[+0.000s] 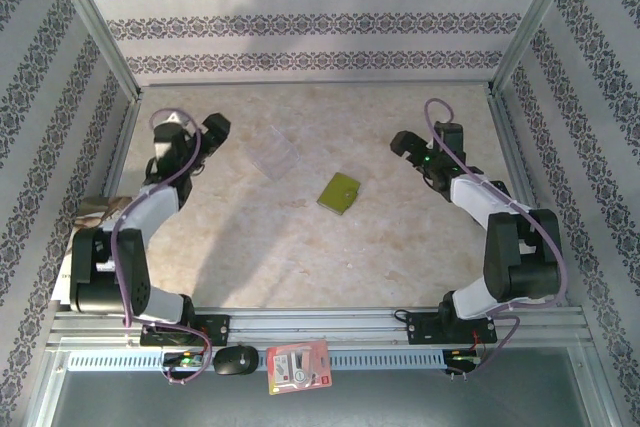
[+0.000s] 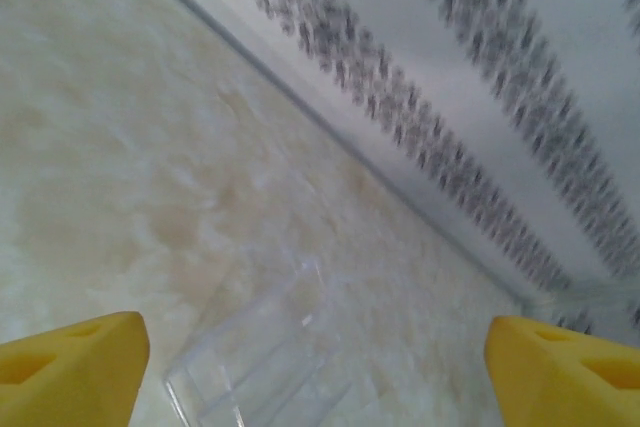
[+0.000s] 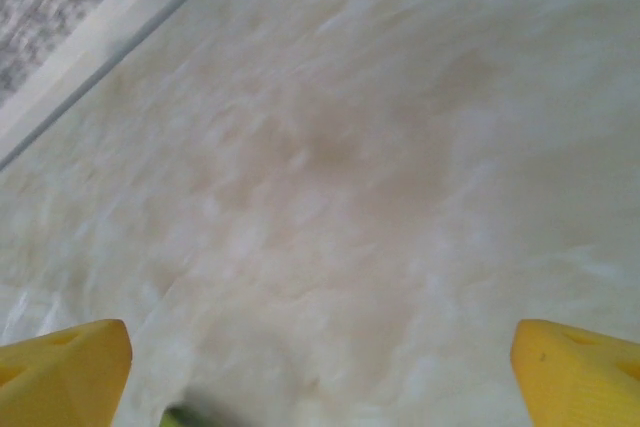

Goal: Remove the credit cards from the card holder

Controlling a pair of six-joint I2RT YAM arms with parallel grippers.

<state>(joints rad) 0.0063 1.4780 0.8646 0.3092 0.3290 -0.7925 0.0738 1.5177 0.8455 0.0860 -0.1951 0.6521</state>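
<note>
Work is judged barely begun: the card holder [image 1: 340,192] is seen closed on the surface [image 1: 290,257], cards presumably inside; left fingers [image 2: 70,367] and right fingers [image 3: 575,367] are held apart, empty.

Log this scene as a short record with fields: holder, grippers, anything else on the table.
card holder: olive-green, lying flat on the table, apparently closed, untouched
left gripper: open, holding nothing
right gripper: open, holding nothing, nearer the holder
clear plastic piece: on the table, between left gripper and holder
</note>
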